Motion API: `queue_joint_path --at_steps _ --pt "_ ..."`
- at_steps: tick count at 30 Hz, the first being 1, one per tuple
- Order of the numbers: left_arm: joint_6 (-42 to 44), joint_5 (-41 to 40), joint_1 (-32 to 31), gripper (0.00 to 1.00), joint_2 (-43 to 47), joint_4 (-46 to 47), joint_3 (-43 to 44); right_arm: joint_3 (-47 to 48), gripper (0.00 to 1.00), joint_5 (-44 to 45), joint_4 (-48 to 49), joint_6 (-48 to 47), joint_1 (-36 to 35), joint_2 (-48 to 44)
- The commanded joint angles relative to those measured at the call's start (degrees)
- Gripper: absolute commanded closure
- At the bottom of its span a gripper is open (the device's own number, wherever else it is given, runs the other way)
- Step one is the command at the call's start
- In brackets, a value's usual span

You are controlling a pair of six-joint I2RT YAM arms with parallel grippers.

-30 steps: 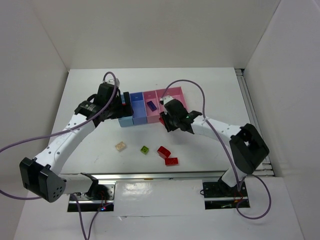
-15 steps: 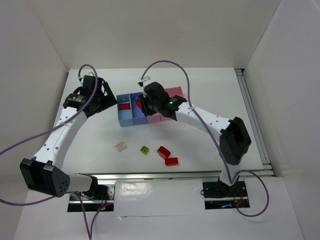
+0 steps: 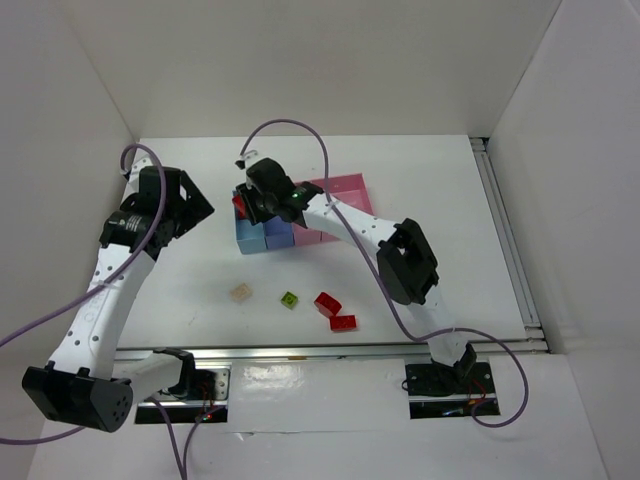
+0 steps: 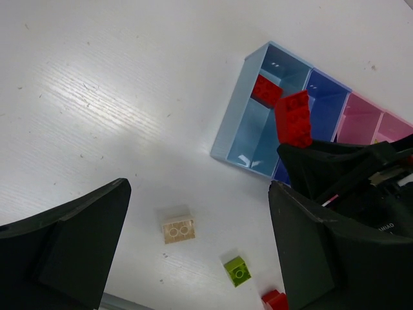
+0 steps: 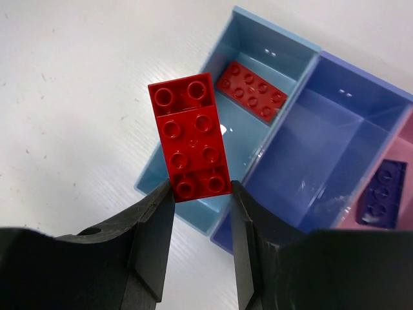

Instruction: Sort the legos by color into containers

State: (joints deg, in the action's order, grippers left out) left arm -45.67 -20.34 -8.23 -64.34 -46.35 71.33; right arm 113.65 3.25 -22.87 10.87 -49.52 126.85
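Note:
My right gripper [image 5: 200, 194] is shut on a red lego [image 5: 190, 135] and holds it above the far half of the light blue bin [image 5: 169, 169]. Another red lego [image 5: 251, 92] lies in that bin. The darker blue bin [image 5: 322, 148] holds nothing I can see. A dark purple lego [image 5: 382, 192] lies in the pink bin beside it. From above, the right gripper [image 3: 248, 203] is over the left end of the row of bins [image 3: 250, 243]. My left gripper [image 3: 200, 208] is open and empty, left of the bins. Its wrist view shows the cream lego [image 4: 177, 227] and a green lego [image 4: 237, 269] below.
On the table near the front lie the cream lego [image 3: 240, 292], the green lego [image 3: 290, 299] and two red legos [image 3: 327, 304] [image 3: 343, 322]. The wider pink bin [image 3: 350, 188] ends the row on the right. White walls enclose the table.
My right gripper has carried the red lego leftward from the pink bins to above the light blue bin. My left arm has pulled back to the left, away from the bins.

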Motion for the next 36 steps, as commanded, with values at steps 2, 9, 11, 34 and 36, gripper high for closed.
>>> queue_joint_path --at_steps 2,9,11,34,36 --pt "-0.5 -1.2 0.1 0.01 0.7 0.0 -0.1 4.0 0.67 0.2 -0.6 0.4 -0.8 2.3" --pt "0.1 -0.1 0.1 0.01 0.7 0.0 0.4 4.0 0.64 0.7 0.0 0.4 -0.8 2.8" --pt "0.1 -0.1 0.1 0.01 0.7 0.0 0.4 4.0 0.61 0.7 0.0 0.4 -0.8 2.8" --pt "2.3 2.1 0.1 0.01 -0.4 1.1 1.4 -2.7 0.39 5.2 0.8 -0.2 -1.3 -7.3" --pt "2.9 3.4 0.1 0.01 -0.4 1.1 1.4 -9.7 0.39 7.2 1.4 -0.2 -1.3 -11.9"
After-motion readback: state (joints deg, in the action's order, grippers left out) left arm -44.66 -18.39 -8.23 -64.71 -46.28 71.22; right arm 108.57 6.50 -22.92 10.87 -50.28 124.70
